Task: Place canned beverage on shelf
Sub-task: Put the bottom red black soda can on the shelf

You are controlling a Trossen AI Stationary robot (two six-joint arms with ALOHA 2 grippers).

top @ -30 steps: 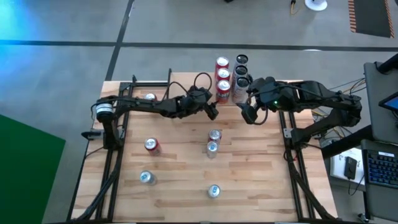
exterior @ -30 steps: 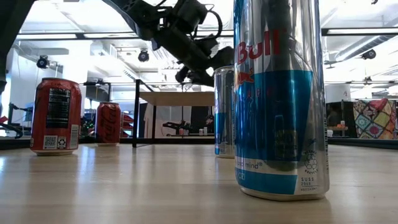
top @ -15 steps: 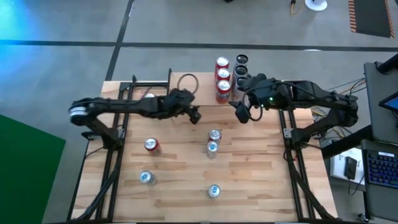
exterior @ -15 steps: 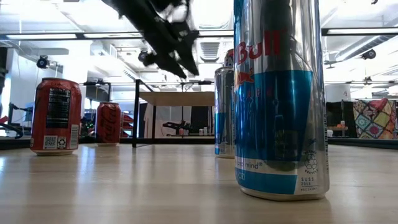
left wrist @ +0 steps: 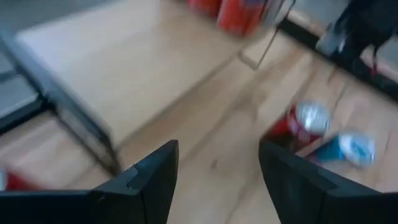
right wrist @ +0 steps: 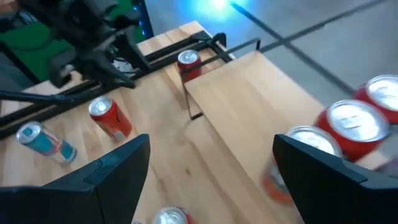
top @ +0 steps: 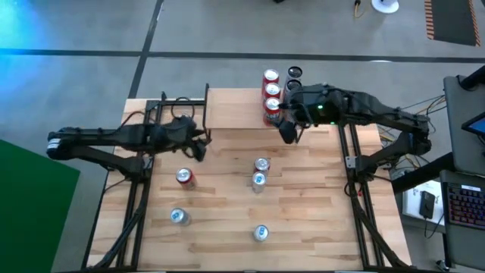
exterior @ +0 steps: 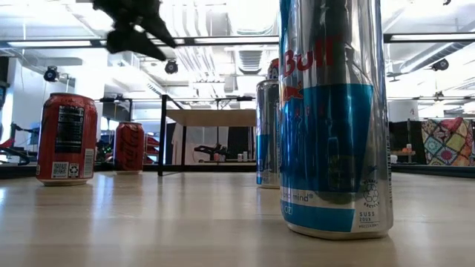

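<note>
Robotics lab; strip lights [exterior: 74, 42], keyboard [top: 462, 203]

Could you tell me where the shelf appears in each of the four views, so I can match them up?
High: shelf, top centre, red cans at its right end.
Low: centre background, on thin black legs.
Left wrist: upper left.
Right wrist: centre.
Shared landmark: the red cans on its end.

You get even, bright overhead light on the slatted tabletop [top: 303, 220], with a blue glow at the floor's far left corner; ceiling strip lights [exterior: 215, 41] glare in the low view. Your left wrist view is motion-blurred; the nearest Red Bull can [exterior: 334, 119] looms sharp in the low view.
</note>
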